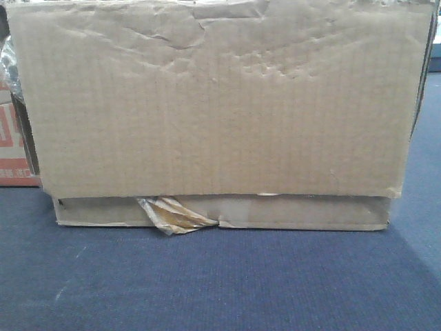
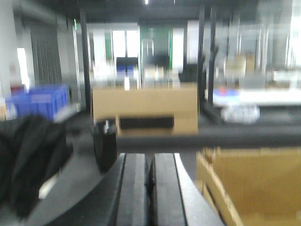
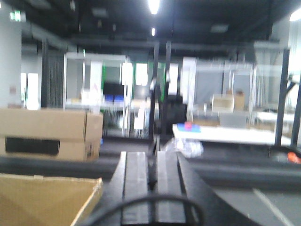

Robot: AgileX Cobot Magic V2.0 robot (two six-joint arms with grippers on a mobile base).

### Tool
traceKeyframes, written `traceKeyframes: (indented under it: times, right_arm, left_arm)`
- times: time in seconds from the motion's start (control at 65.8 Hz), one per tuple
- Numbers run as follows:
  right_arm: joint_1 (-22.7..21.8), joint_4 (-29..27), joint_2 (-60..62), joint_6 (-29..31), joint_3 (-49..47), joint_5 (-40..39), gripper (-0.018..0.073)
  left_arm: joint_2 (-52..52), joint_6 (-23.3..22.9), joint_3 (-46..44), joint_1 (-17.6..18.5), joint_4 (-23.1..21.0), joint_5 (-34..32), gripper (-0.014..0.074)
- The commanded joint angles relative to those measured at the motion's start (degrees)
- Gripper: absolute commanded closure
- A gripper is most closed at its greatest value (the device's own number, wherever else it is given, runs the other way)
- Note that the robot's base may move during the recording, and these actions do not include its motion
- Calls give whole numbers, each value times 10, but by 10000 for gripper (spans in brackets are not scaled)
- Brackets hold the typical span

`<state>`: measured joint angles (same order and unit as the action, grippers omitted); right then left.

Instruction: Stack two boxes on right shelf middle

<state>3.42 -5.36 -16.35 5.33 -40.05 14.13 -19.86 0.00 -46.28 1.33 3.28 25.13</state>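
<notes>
In the front view the tall creased box [image 1: 220, 103] rests on the flat thin box [image 1: 303, 214], whose yellowish tape shreds [image 1: 172, 215] hang from its front. Both stand on a blue carpeted surface [image 1: 220, 283]. The shelf is out of view, and neither gripper shows in the front view. My left gripper [image 2: 149, 162] is shut with nothing in it; brown cardboard [image 2: 256, 188] lies to its lower right. Likewise shut and empty, my right gripper [image 3: 151, 160] has brown cardboard [image 3: 42, 200] to its lower left. I cannot tell which box that cardboard belongs to.
A red-and-white printed carton [image 1: 12, 152] stands behind the boxes at left. In the left wrist view, a black cylinder [image 2: 104, 141], dark cloth [image 2: 26, 160] and blue bins [image 2: 40, 101]. A black cable [image 3: 146, 207] loops over the right gripper; distant cartons [image 3: 47, 134] and a white table [image 3: 225, 134] lie beyond.
</notes>
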Motion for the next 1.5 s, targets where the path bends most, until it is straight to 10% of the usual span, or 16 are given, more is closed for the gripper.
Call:
traceKeyframes:
  times: [0.0,0.38,0.729,0.927,1.489]
  right_arm:
    - [-3,1,-58,1,-32,20,611]
    - [-3,1,-183,1,-49,9,-16]
    - [-3,1,-191,1,-49,1,-9]
    - [-3,1,-191,1,-49,1,-9]
    - [-3,12,-191,1,-49,7,-9]
  left_arm:
    - [-51,0,-29,0,2,46,521]
    - [-186,0,-70,13,-15,83,13]
    - [-442,0,-329,5,11,304,18]
    - [-610,84,-487,-53,9,422,18]
    - [-860,135,-563,-120,-10,395,18]
